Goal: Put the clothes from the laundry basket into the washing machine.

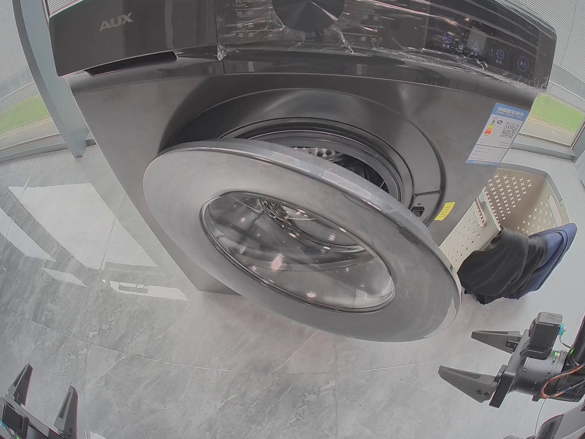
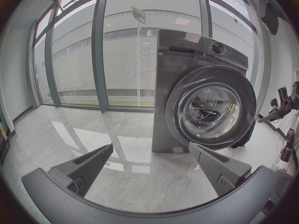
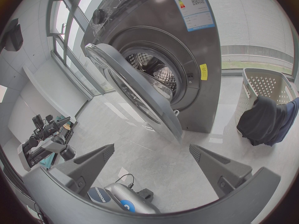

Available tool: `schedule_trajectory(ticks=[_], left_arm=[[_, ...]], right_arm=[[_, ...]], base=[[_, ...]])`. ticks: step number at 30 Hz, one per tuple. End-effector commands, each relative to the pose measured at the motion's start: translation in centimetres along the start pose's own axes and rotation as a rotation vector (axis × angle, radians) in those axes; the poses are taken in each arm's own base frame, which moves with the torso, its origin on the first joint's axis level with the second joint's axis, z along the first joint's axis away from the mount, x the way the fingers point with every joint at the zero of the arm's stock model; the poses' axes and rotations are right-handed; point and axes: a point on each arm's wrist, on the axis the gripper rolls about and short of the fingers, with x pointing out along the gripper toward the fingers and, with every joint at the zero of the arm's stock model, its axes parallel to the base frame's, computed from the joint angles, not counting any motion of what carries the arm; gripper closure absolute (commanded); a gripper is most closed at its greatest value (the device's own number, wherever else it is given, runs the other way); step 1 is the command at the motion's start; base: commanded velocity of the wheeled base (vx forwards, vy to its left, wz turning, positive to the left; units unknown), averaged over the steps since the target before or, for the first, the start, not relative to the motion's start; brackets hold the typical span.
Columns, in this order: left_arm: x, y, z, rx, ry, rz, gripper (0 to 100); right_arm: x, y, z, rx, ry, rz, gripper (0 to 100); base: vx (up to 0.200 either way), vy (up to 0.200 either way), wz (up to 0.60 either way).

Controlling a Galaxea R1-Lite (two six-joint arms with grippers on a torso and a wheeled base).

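gaping wide, left pincer [image 2: 150, 147], right pincer [image 3: 151, 147]

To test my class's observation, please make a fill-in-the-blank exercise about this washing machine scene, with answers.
1. The washing machine's door stands ____.
2. The laundry basket stands on the robot's ____ of the machine.
3. Over its rim hang a black garment and a dark ____ one.
4. The right tool holds ____.

Missing words: open; right; blue; nothing.

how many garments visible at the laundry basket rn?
2. A black garment is draped over the laundry basket's front rim. A navy garment hangs right beside it, touching it. More may be hidden inside the basket.
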Motion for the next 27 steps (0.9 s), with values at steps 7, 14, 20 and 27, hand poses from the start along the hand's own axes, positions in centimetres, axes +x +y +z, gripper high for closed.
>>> schedule_trajectory(ticks=[7,14,20,27], left_arm=[[0.0,0.0,-0.4,0.002,0.001,0.0,0],[0.0,0.0,-0.4,0.002,0.003,0.0,0],[0.0,0.0,-0.4,-0.001,0.003,0.0,0],[0.0,0.0,-0.4,-0.004,0.003,0.0,0]], right_arm=[[1.0,0.6,1.9,0.0,-0.044,0.018,0],[5.0,1.0,3.2,-0.028,0.015,0.003,0],[6.9,1.1,4.4,-0.051,-0.028,-0.001,0],[6.8,1.7,3.5,-0.062,-0.004,0.024,0]], base=[[0.0,0.0,0.0],[0.0,0.0,0.0],[0.0,0.0,0.0],[0.0,0.0,0.0]])
